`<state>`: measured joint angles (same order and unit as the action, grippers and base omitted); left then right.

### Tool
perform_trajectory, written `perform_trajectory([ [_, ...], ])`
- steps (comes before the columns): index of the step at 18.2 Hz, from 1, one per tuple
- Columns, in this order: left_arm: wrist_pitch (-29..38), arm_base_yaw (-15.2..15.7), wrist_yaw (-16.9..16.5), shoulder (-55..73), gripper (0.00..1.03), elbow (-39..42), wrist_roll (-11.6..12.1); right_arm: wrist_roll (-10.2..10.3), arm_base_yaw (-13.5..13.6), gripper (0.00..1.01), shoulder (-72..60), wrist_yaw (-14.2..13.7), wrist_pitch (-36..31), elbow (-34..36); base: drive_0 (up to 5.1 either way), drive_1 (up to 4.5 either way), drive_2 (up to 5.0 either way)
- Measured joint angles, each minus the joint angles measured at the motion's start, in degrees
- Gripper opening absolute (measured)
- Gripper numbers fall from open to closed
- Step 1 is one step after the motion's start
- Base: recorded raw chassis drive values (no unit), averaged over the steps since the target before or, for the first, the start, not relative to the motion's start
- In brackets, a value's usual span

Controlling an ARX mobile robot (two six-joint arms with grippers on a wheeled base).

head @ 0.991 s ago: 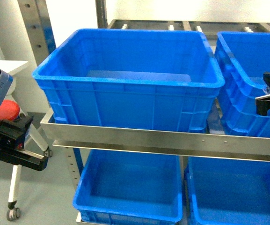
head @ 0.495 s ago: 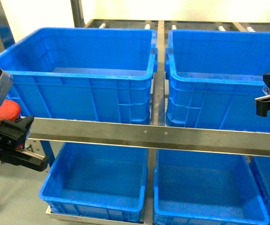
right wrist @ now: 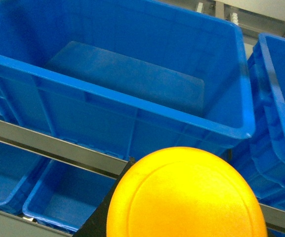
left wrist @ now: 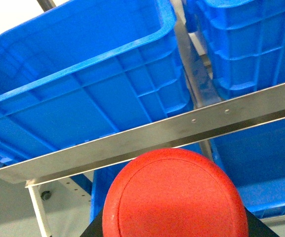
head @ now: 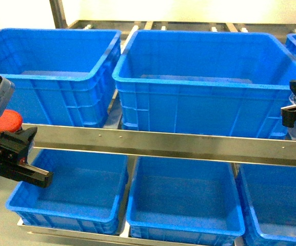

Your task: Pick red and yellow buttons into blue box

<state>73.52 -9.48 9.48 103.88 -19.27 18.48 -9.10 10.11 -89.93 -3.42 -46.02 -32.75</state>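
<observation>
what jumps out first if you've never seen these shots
The red button fills the bottom of the left wrist view, held in the left gripper; the yellow button does likewise in the right wrist view. Behind, blue crates crowd a steel rack.

A steel rail [head: 163, 146] fronts the shelf; three lower crates [head: 181, 229] sit beneath, seemingly empty.

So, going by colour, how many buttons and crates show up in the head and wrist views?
Red buttons: 1
Yellow buttons: 1
Blue crates: 6 in the head view, 3 per shelf
Total: 8
</observation>
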Motion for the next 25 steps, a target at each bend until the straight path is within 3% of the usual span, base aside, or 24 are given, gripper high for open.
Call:
perform_trajectory([
  [6,0.17,-0.76,-0.52,-0.02,0.24,0.00,0.00,0.00,-0.39,0.27,0.00,-0.33,-0.02,0.00,2.3,-1.59,-0.6],
  [13,-0.04,0.04,0.04,0.00,0.24,0.00,0.00,0.00,0.00,0.27,0.02,0.00,0.09,0.00,0.1,1.92,-1.8],
  [19,-0.24,0.02,-0.07,0.00,0.24,0.13,0.00,0.00,0.00,0.27,0.02,-0.02,0.31,0.04,0.0,4.34,-4.3],
  [25,0.00,0.04,-0.07,0.00,0.24,-0.11,0.00,-0.02,0.00,0.27,-0.02,-0.20,0.31,-0.07,0.0,0.00,0.0],
])
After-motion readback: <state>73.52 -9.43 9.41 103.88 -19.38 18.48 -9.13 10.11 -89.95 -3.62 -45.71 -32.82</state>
